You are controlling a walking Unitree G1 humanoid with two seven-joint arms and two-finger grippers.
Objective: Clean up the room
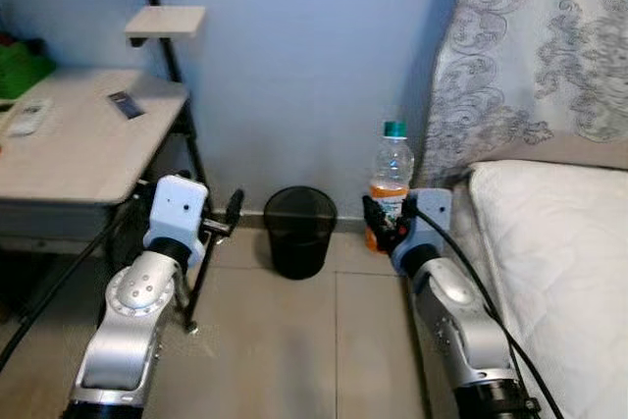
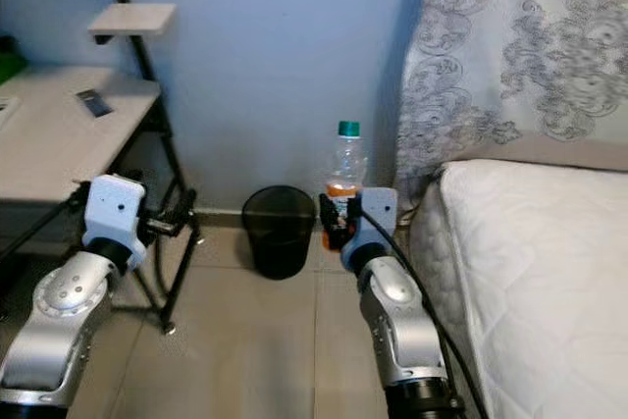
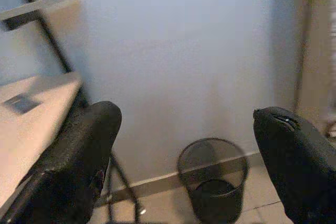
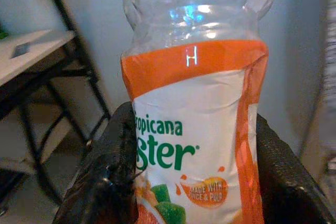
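While a quilted white mattress fills the robot's right side beneath a grey paisley-patterned drape, a pale wooden bench on black metal legs stands at its left against a light blue wall. Between them, on beige floor tiles, sits a round black wire-mesh wastebasket. The right hand is clamped on a clear plastic Tropicana bottle with a green cap, held upright just right of the basket; the right wrist view shows its orange-and-white label pressed between both black fingers. The left hand is spread wide and holds nothing, pointing at the basket. A small dark card lies on the bench.
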